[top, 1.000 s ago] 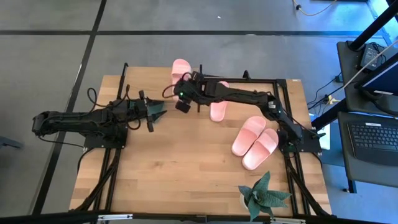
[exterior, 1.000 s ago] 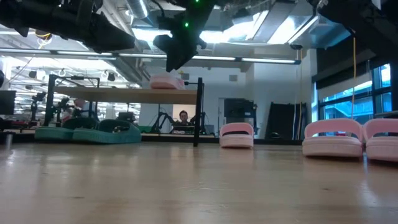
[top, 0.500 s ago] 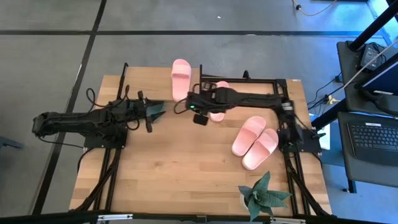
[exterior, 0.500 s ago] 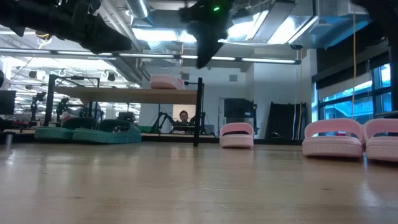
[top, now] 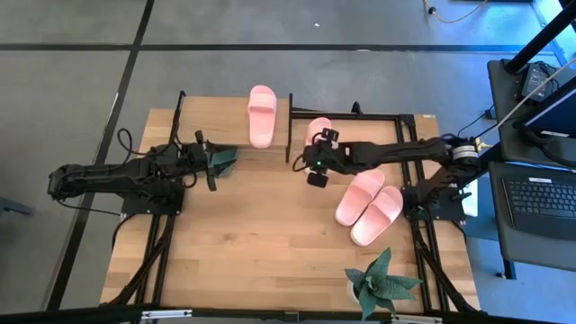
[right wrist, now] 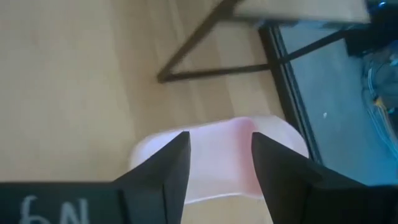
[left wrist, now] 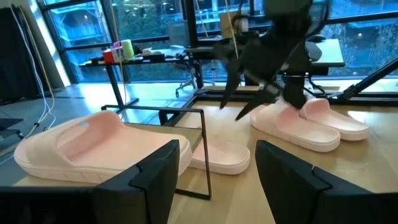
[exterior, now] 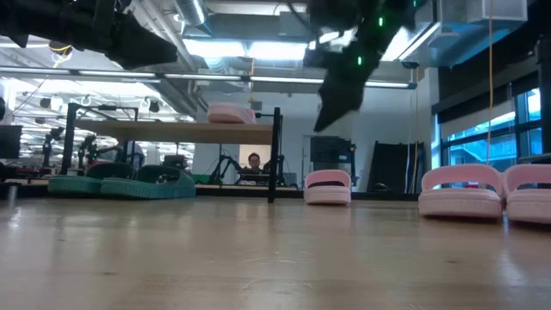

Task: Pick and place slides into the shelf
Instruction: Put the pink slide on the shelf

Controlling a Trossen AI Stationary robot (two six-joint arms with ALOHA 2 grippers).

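One slide on the shelf: a light pink slide point(top: 261, 114) lies on the plank top of the shelf point(top: 274, 158), at the table's far edge.
Single pink slide: its mate point(top: 317, 131) sits on the table point(top: 252, 243) just beside the shelf's black leg; the right gripper point(top: 315, 167) hangs over it, with part of it hidden by the arm.
Pink pair: two more slides point(top: 369, 205) lie side by side nearer the right arm's base, well apart from the shelf.
Dark green pair: in the low view they point(exterior: 120, 184) rest on the table under the shelf.
Handling: the slides look soft, light and springy, so I judge they would flex under a pinch rather than slip; nothing fragile.
Where to hold: the strap or a side wall of the sole seems the surest place, since the flat sole offers no edge from above.
Right gripper: fingers spread apart, nothing between them; the wrist view shows the single pink slide beyond them.
Left gripper point(top: 212, 164): waits near the shelf's left end, fingers parted and empty.
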